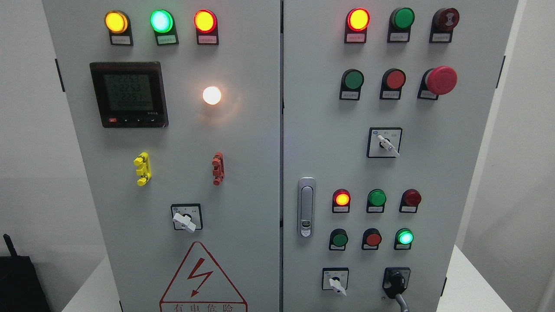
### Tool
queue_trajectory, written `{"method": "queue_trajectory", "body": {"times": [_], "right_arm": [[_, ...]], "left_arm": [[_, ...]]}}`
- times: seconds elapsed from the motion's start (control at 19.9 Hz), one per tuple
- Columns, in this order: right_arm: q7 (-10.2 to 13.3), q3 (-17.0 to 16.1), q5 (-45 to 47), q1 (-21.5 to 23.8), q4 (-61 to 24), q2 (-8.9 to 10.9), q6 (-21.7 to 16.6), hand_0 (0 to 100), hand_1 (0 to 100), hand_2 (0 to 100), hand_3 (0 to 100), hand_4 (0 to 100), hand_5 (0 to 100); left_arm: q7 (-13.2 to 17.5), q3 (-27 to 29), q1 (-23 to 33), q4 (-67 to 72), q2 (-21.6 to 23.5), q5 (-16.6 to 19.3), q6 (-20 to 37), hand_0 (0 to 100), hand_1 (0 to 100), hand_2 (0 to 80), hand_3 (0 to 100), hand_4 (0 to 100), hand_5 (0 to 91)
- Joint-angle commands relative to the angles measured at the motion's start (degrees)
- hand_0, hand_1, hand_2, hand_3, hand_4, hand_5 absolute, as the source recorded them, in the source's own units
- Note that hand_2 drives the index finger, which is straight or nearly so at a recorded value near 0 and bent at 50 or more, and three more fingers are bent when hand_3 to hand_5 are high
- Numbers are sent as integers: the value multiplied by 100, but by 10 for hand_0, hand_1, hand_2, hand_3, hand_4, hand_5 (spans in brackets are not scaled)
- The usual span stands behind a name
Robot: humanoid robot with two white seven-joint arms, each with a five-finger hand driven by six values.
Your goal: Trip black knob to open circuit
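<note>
The black knob [396, 281] sits at the bottom right of the grey control cabinet's right door [433, 173], on a black square plate. Its grey handle points down and to the right, toward the picture's lower edge. No robot hand or arm shows in the head view.
White selector switches sit on the right door [337, 284] [387, 145] and on the left door [185, 222]. Lit lamps and push buttons fill both doors. A red mushroom button [441, 80] sticks out at the upper right. A chrome door latch [306, 207] stands mid-cabinet. A black object [19, 281] is at the lower left.
</note>
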State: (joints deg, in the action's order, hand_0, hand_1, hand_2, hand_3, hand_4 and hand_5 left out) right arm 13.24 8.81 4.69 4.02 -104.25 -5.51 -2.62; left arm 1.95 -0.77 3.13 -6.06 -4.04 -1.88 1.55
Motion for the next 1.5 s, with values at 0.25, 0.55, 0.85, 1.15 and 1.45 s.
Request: {"method": "queue_trajectory", "body": {"times": [0.25, 0.55, 0.85, 1.15, 1.45], "right_arm": [[-181, 244, -21, -139, -263, -20, -98, 0, 45, 76, 1000, 1000, 1000], [-181, 191, -21, -121, -263, -11, -98, 0, 47, 76, 1000, 1000, 1000], [-172, 174, -12, -121, -263, -11, -98, 0, 48, 75, 1000, 1000, 1000], [-172, 130, -12, -121, -263, -11, -89, 0, 48, 75, 1000, 1000, 1000], [-172, 86, -12, -112, -254, -2, -89, 0, 49, 75, 1000, 1000, 1000]], "left_arm": [[-1, 7, -14, -1, 0, -14, 12, 120, 389, 0, 0, 0, 0], [-1, 7, -14, -1, -9, -14, 12, 120, 389, 0, 0, 0, 0], [-1, 7, -14, -1, 0, -14, 3, 120, 389, 0, 0, 0, 0], [-1, 7, -23, -1, -9, -14, 12, 120, 389, 0, 0, 0, 0], [-1, 7, -14, -1, 0, -14, 12, 120, 389, 0, 0, 0, 0]]}}
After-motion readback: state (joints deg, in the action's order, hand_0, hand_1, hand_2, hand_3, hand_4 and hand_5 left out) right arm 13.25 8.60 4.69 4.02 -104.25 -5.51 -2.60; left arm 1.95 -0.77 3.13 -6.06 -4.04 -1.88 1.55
